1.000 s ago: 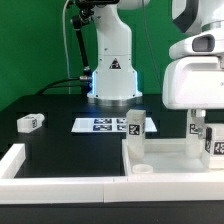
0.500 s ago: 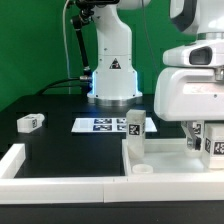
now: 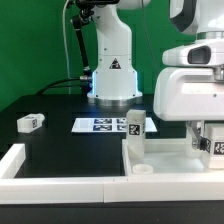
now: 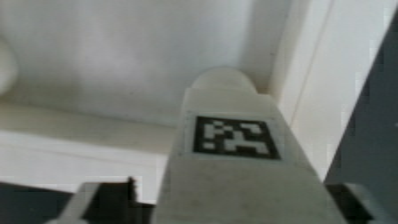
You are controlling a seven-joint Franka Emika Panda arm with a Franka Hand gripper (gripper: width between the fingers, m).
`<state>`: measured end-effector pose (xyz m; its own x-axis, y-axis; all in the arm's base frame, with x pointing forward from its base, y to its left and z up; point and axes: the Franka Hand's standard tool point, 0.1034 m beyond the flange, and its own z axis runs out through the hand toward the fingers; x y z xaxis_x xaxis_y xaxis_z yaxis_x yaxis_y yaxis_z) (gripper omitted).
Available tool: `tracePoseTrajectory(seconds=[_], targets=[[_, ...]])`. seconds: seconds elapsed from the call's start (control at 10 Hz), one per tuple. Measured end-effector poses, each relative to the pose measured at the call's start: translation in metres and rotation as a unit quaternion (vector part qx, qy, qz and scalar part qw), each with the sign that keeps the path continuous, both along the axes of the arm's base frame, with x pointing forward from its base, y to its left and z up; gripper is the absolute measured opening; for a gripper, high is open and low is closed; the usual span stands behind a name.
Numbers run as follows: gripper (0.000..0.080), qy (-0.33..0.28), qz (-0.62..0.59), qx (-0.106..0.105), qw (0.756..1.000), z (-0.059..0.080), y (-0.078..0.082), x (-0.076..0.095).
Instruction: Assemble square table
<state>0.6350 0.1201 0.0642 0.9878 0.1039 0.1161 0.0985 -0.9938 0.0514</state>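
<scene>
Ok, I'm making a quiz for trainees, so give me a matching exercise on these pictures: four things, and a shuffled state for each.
Things:
1 leg at the exterior view's left
2 leg beside the marker board
3 leg in the wrist view
4 marker board

States:
A standing upright, alone
B flat, showing several tags
C between the fingers of the gripper
D lying on its side

Pairs: 1-D, 2-A, 3-C, 4-B
</scene>
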Motion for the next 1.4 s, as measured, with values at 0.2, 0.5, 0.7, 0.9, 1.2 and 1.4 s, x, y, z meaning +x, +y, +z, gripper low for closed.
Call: tracePoseTrajectory(seconds=[0.2, 0.5, 0.7, 0.9, 1.2, 1.4], targets=[[0.0287, -0.003, -0.066, 0.008, 0.998, 0.0, 0.0, 0.0], [0.0288, -0.032, -0.205, 0.034, 0.978, -0.002, -0.003, 0.001], [0.0288, -0.052, -0.406, 0.069, 0.91, -0.003, -0.007, -0.002], [0.0288, -0.045, -0.543, 0.104, 0.832, -0.004, -0.013, -0.003], [0.0291, -0.027, -0.669, 0.135, 0.73, -0.003, -0.012, -0.008], [0.0291, -0.017, -0.742, 0.135, 0.657, -0.003, -0.007, -0.01]])
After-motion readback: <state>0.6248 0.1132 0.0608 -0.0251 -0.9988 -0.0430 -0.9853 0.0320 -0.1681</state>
